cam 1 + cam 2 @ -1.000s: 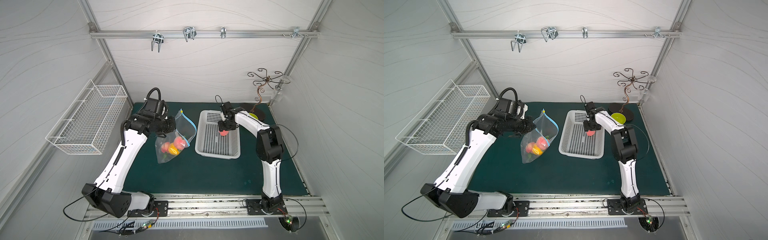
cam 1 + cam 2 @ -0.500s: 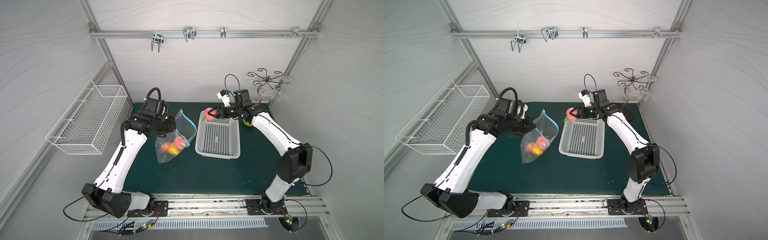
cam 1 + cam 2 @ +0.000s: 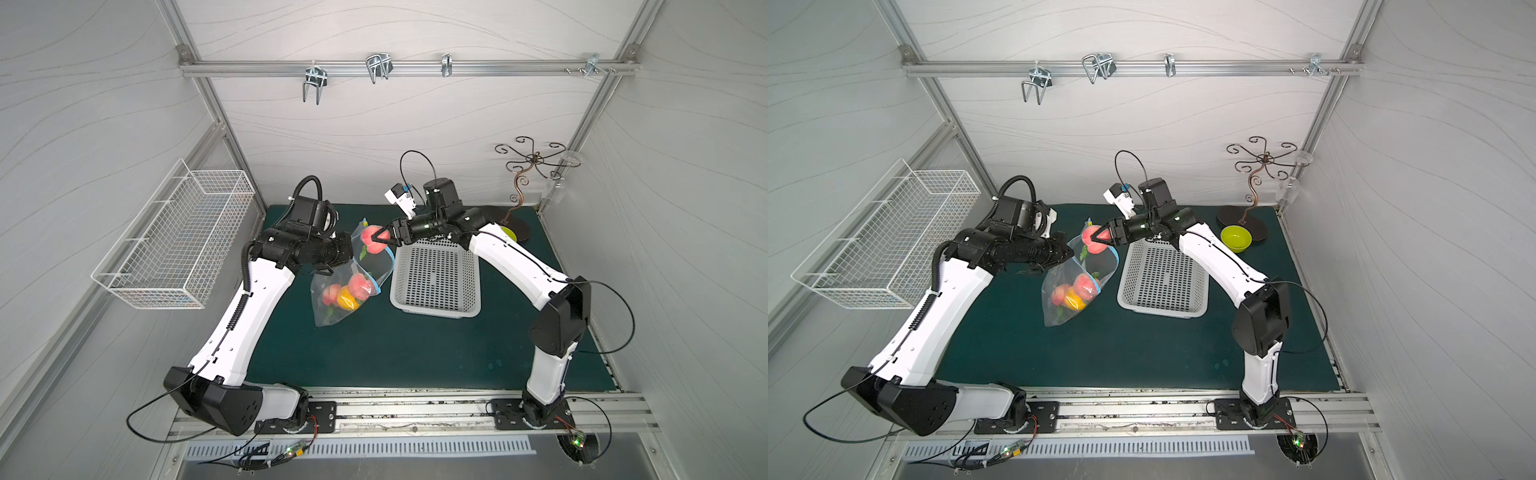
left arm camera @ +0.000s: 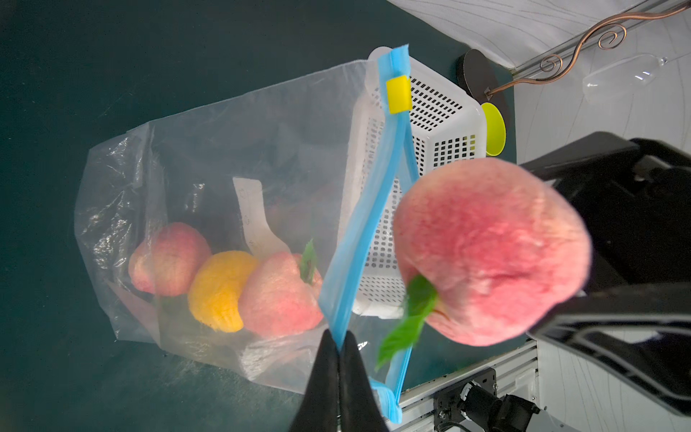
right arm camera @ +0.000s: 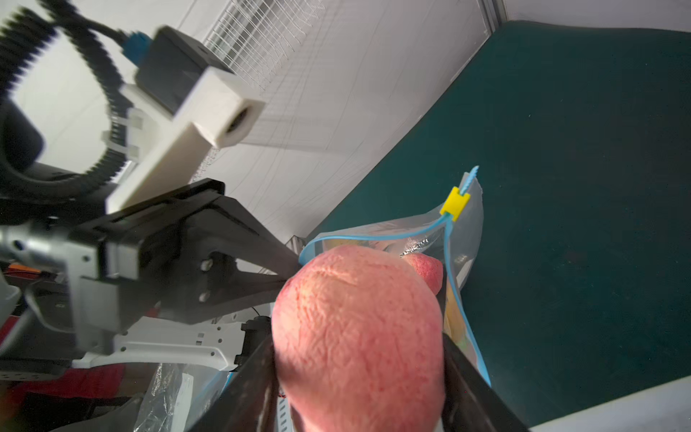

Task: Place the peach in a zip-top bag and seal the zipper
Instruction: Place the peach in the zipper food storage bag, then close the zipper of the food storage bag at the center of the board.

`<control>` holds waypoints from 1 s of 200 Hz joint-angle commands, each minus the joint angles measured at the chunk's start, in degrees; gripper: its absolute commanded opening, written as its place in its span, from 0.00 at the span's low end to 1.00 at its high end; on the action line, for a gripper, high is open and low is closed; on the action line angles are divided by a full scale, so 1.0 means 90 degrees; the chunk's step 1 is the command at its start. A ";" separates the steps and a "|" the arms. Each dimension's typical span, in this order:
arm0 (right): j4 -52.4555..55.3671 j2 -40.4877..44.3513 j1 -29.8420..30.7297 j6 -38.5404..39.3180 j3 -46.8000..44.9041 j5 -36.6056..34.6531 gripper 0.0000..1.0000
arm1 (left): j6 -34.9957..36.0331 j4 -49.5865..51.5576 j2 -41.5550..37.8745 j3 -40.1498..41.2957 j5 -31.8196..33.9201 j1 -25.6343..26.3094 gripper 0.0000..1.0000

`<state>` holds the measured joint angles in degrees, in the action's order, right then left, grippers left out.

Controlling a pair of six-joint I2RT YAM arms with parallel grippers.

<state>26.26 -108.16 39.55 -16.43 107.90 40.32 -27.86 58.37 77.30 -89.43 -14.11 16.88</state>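
Note:
My right gripper [image 3: 377,237] [image 5: 357,338] is shut on a pink peach [image 3: 368,245] [image 3: 1096,248] [image 4: 486,254] [image 5: 355,299] with a green leaf, held in the air at the mouth of the zip-top bag [image 3: 376,264] [image 3: 1059,274] [image 4: 224,149]. The bag hangs open from my left gripper [image 3: 351,252] [image 4: 338,336], which is shut on one side of the blue zipper [image 4: 374,209] [image 5: 374,236]. The yellow slider [image 4: 398,93] [image 5: 454,202] sits at the zipper's far end. Two peaches [image 4: 280,295] and a yellow fruit [image 4: 217,288] lie inside the bag.
A white perforated basket [image 3: 436,274] [image 3: 1163,278] stands just right of the bag. Behind it are a green bowl [image 3: 1236,238] and a curly metal stand [image 3: 1252,187]. A wire basket [image 3: 178,237] hangs on the left wall.
My right arm has lifted the peach out of the white basket and carried it left to the bag's mouth. The left gripper and the bag have stayed put.

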 commanded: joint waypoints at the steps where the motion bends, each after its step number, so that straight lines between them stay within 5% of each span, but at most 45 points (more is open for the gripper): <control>1: 0.0568 -0.0282 0.0182 0.0277 0.0400 -0.0779 0.60 | -0.0069 -0.0260 -0.0124 -0.0106 -0.0155 -0.0041 0.00; 32: 0.1125 -0.0656 0.0419 0.0571 0.1007 -0.1705 0.69 | -0.0127 -0.0284 -0.0175 -0.0185 -0.0205 -0.0049 0.00; 108: 0.1282 -0.0638 0.0522 0.0918 0.1498 -0.1706 0.82 | -0.0604 -0.0757 -0.0343 0.0031 -0.0358 -0.0367 0.00; 200: 0.0733 0.1018 0.0406 0.1255 -0.0111 -0.2095 0.81 | -0.0822 -0.1248 -0.0770 0.0463 -0.0219 -0.0635 0.00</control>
<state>35.09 -103.85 43.83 -6.42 110.83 22.48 -34.65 51.51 72.71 -85.84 -16.14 11.68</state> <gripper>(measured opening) 0.815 0.047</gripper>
